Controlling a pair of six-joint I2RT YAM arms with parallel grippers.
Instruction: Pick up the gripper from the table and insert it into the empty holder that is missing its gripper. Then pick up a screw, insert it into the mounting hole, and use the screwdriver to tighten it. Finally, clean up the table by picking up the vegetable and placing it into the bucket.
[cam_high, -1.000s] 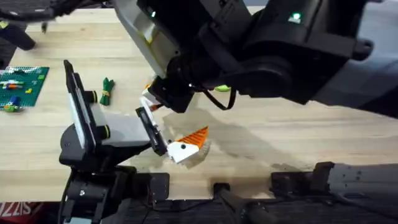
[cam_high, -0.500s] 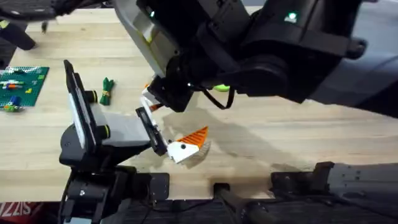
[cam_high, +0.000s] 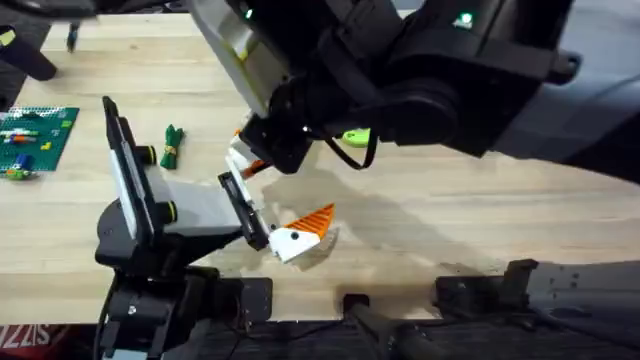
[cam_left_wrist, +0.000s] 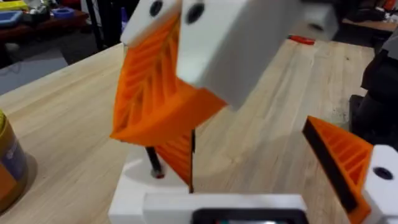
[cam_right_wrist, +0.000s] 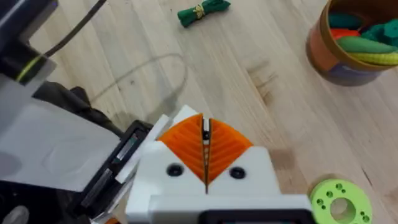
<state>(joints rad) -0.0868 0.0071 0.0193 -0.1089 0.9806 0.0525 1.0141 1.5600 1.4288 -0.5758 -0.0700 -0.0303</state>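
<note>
Black arms with green lights, white fingers (cam_right_wrist: 205, 177) with orange ribbed pads (cam_left_wrist: 155, 93).

Orange, green and white on pale wood

The table (cam_high: 420, 240) is light wood grain; the vegetable (cam_right_wrist: 203, 12) dark green with a yellowish band; the bucket (cam_right_wrist: 323, 50) orange-brown; the ring disc (cam_right_wrist: 339, 199) bright green; the right gripper (cam_right_wrist: 206, 157) white with orange ribbed pads.
</note>
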